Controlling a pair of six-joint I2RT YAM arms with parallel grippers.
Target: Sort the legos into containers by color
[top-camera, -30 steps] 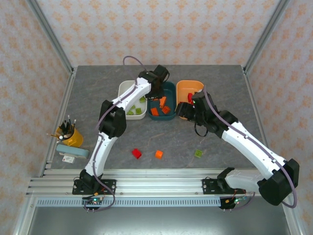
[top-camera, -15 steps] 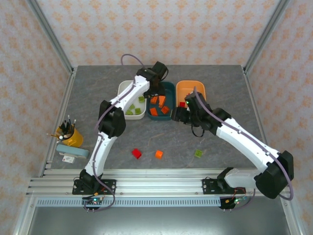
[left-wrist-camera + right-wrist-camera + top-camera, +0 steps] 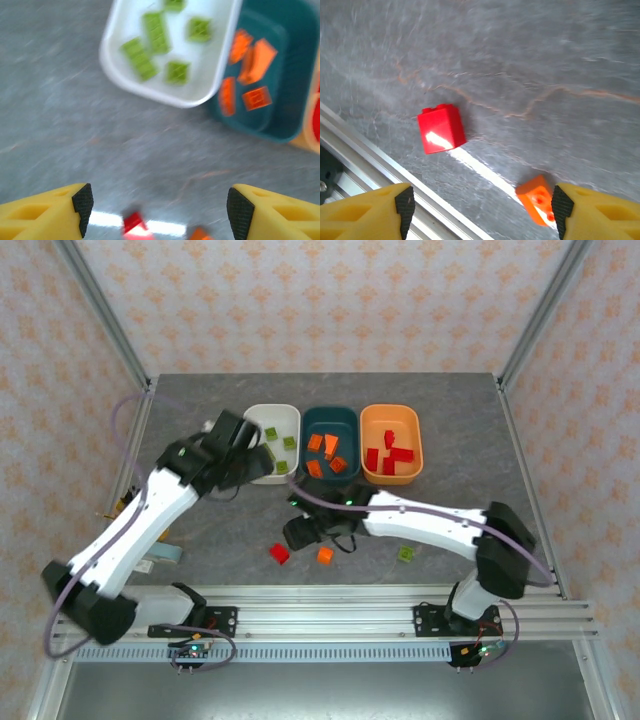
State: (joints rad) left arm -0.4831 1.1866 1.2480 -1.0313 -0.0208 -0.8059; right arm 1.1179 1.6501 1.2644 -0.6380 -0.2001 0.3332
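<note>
Three containers stand in a row at the back: a white tub (image 3: 262,418) with green legos (image 3: 156,33), a teal tub (image 3: 330,422) with orange legos (image 3: 257,97), and an orange tub (image 3: 391,475) with red legos (image 3: 390,456). Loose on the table lie a red brick (image 3: 279,553) (image 3: 441,128), an orange brick (image 3: 324,555) (image 3: 537,199) and a green brick (image 3: 405,553). My left gripper (image 3: 258,462) (image 3: 157,210) hangs open and empty just in front of the white tub. My right gripper (image 3: 300,533) (image 3: 479,207) is open above the red and orange bricks, the orange one beside its right fingertip.
An aluminium rail (image 3: 330,605) (image 3: 365,165) runs along the near table edge, close to the loose red brick. A yellow pencil cup (image 3: 122,506) and a light blue object (image 3: 165,553) sit at the left edge, partly behind my left arm.
My left arm has swung back from over the teal tub toward the near left and its jaws have opened. My right arm has left the orange tub and come down over the loose red and orange bricks.
</note>
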